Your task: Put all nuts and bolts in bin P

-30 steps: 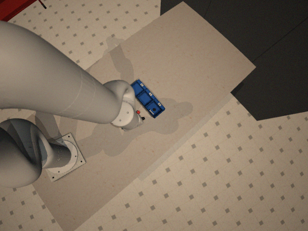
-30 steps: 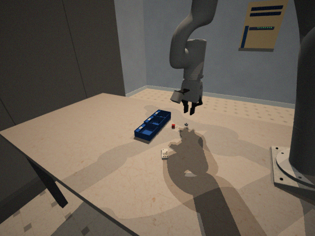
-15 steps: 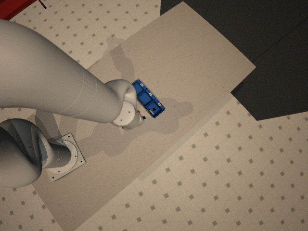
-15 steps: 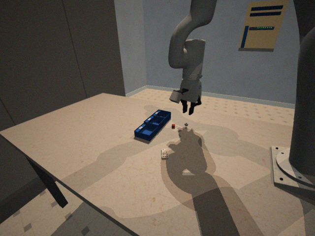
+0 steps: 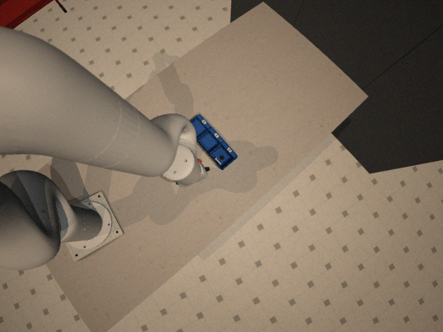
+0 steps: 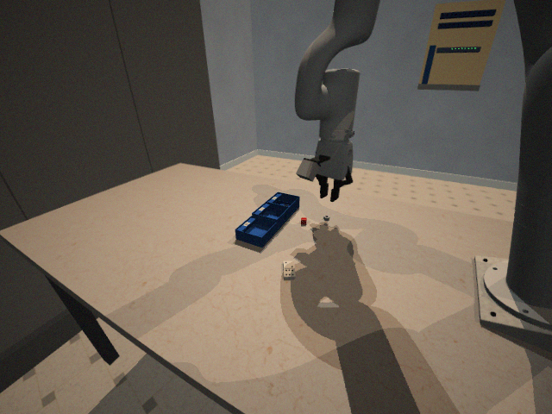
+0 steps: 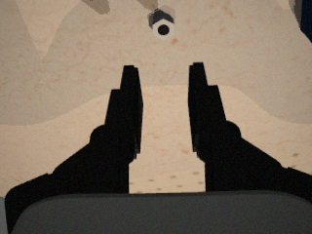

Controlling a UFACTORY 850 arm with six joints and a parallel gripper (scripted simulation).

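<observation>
Overhead, the partly open, empty gripper (image 6: 329, 196) (image 7: 164, 83) hangs clear of the worktop (image 5: 271, 71) (image 6: 178, 200), its hex nut (image 6: 326, 217) (image 7: 163, 29) lying well inside the edges, apart from the blue bins (image 5: 208, 141) (image 6: 268, 219).
</observation>
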